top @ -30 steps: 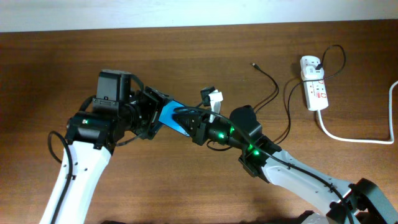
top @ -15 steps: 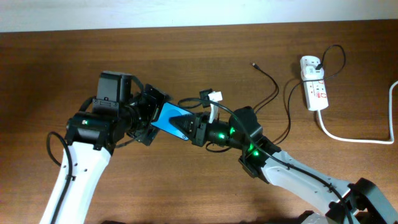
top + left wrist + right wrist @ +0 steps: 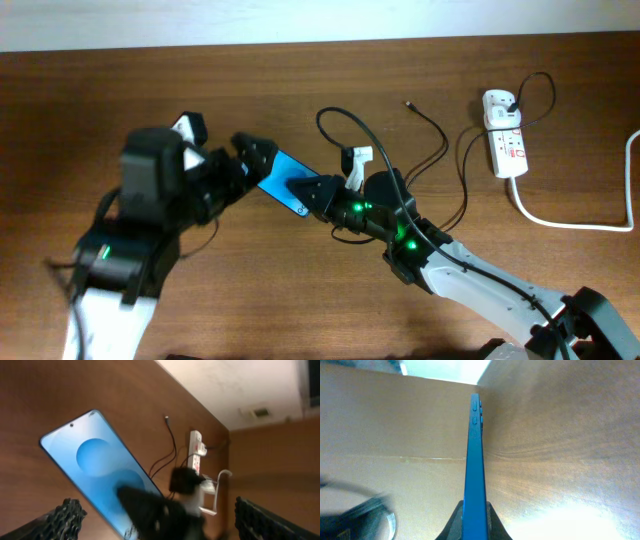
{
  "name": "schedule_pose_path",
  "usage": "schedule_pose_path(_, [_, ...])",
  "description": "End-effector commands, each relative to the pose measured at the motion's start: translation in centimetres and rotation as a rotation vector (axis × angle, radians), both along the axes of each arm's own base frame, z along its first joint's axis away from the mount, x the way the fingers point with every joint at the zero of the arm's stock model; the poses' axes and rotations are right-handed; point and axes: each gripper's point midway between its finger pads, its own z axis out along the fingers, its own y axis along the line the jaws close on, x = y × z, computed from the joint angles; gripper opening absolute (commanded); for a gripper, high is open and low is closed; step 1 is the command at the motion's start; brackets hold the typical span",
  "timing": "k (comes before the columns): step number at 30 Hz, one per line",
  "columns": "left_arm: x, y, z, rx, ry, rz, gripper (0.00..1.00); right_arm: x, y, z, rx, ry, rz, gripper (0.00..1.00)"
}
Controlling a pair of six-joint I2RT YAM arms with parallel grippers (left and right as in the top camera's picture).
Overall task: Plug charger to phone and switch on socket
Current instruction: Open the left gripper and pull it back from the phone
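Pinching the phone tight by its lower right end, the right gripper is holding it over the middle of the table. The phone's long side is running from upper left to lower right in the view from above. In the right wrist view it is showing only its thin blue edge between the two fingers. The left gripper is sitting just beside the phone's other end with its fingers spread wide, gripping nothing. The charger is lying well apart, off to the right, its small tip pointing up and left and its plug sitting in the socket. The right arm is nearer to that tip, but it is busy. So the free left arm is probably facing the longer reach across.
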Motion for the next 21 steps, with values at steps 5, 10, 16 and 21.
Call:
schedule_pose_path(5, [-7.9, 6.4, 3.3, 0.332, -0.217, 0.078, 0.99, -3.6, 0.9, -2.3, 0.113, 0.479, 0.053, 0.04])
schedule_pose_path(10, [-12.0, 9.1, 2.7, 0.4, -0.203, 0.161, 0.99, -5.4, 1.6, -1.6, 0.239, 0.774, 0.079, 0.04])
schedule_pose_path(16, [-13.4, 10.6, 0.6, 0.469, -0.105, 0.188, 0.99, -5.7, 2.0, -0.4, 0.279, 0.78, 0.124, 0.04])
schedule_pose_path(21, [-13.2, 10.5, 0.5, 0.471, -0.096, 0.187, 0.99, -5.6, 2.2, 0.2, 0.293, 0.758, 0.134, 0.04])
